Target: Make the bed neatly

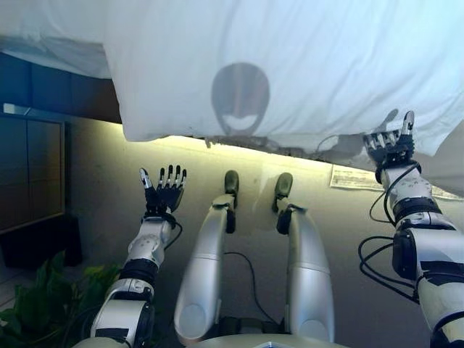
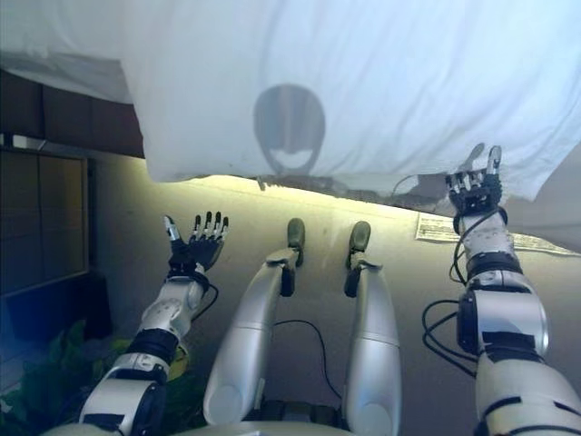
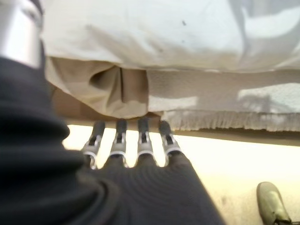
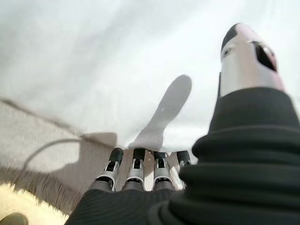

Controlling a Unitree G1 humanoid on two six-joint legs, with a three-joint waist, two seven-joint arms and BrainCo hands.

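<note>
A white duvet [image 1: 290,65] covers the bed and hangs over its near edge, its hem running across the upper part of both eye views. My right hand [image 1: 391,145] is raised at the hem on the right, fingers straight, tips just at the cloth's lower edge [image 4: 140,136] and holding nothing. My left hand [image 1: 163,190] is lifted below the duvet's left corner, open and apart from it. In the left wrist view its fingers [image 3: 126,145] point at the beige bed skirt [image 3: 108,89] under the duvet.
A dark wooden cabinet [image 1: 32,174] stands at the left, with a green plant [image 1: 43,297] in front of it. A printed paper [image 1: 355,177] lies on the pale floor below the bed edge at right. A fringed blanket [image 3: 220,98] shows beneath the duvet.
</note>
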